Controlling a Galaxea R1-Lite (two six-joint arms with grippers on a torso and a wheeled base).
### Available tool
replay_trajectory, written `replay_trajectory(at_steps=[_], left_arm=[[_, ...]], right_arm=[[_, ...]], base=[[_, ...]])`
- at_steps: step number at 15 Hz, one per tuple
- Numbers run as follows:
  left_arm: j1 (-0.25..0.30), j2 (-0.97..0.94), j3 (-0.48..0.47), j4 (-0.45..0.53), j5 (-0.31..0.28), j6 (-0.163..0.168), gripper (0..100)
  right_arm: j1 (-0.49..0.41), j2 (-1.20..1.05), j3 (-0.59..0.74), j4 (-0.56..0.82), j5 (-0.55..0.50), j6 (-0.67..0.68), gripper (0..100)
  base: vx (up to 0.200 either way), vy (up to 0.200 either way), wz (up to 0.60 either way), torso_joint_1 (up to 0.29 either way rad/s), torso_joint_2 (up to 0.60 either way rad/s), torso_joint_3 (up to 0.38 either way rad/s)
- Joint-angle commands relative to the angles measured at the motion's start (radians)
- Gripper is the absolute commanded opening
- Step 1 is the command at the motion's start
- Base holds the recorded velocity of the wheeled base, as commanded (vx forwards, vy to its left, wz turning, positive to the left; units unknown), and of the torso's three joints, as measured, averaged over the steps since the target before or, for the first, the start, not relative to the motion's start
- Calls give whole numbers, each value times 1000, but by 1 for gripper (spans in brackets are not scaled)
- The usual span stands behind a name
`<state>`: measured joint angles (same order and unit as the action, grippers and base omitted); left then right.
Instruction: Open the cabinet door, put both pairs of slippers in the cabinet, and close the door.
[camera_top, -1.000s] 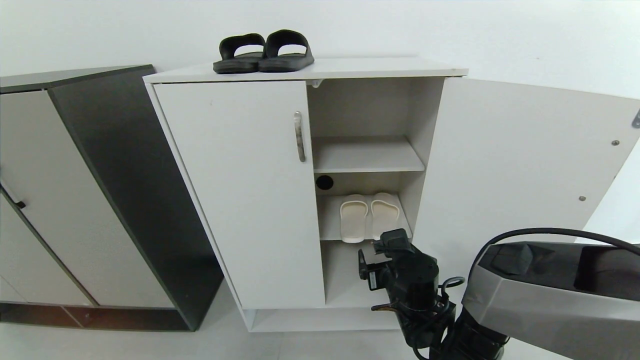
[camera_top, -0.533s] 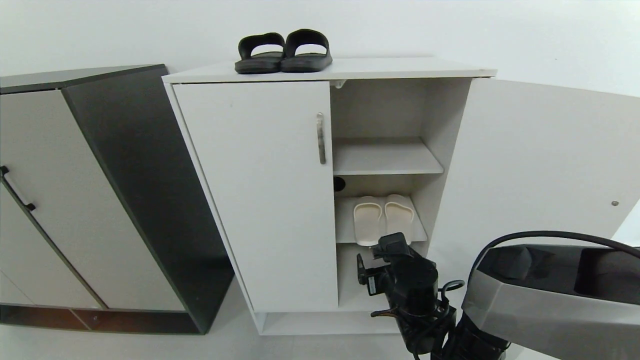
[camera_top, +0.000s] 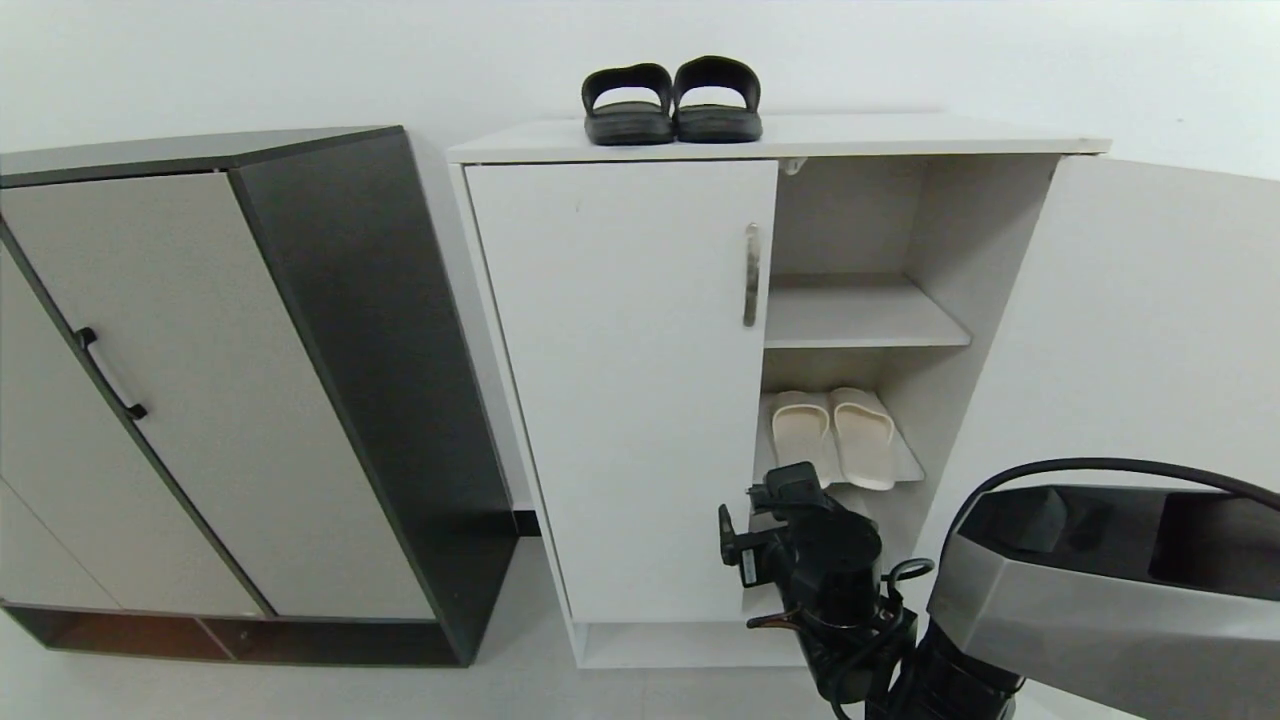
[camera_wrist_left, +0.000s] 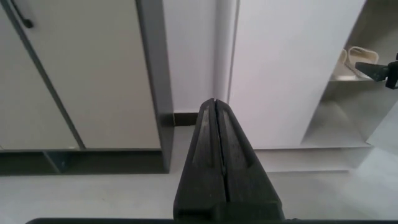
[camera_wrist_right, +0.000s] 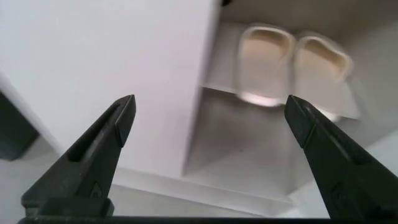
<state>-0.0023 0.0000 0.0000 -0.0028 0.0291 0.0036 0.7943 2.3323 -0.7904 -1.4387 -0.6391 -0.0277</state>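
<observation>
A white wall (camera_top: 300, 60) ran across the top; a dark-sided grey cupboard (camera_top: 200, 400) stood at left on pale floor (camera_top: 500, 690).

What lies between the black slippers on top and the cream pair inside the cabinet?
Head view: the cabinet top under the black slippers, then one bare shelf, then the cream slippers a shelf lower.
</observation>
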Motion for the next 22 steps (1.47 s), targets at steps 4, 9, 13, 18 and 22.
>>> replay_trajectory(at_steps=[4, 9, 13, 18, 22], left_arm=[[-1, 0, 0, 0, -2, -1, 0], [-1, 0, 0, 0, -2, -1, 0], [1, 0, 0, 0, -3, 1, 0], [-1, 0, 0, 0, -3, 1, 0], [1, 0, 0, 0, -3, 1, 0]], right_arm=[[0, 5, 0, 1, 1, 2, 100], [-1, 5, 30, -25, 36, -3, 100], [-3, 4, 31, -25, 52, -3, 100], [-1, 7, 33, -29, 53, -3, 100], [0, 10, 39, -29, 62, -6, 100]], base=[[0, 100, 0, 0, 1, 0], [0, 0, 0, 0, 0, 0], [0, 0, 0, 0, 0, 0], [0, 0, 0, 0, 0, 0], [0, 0, 0, 0, 0, 0]])
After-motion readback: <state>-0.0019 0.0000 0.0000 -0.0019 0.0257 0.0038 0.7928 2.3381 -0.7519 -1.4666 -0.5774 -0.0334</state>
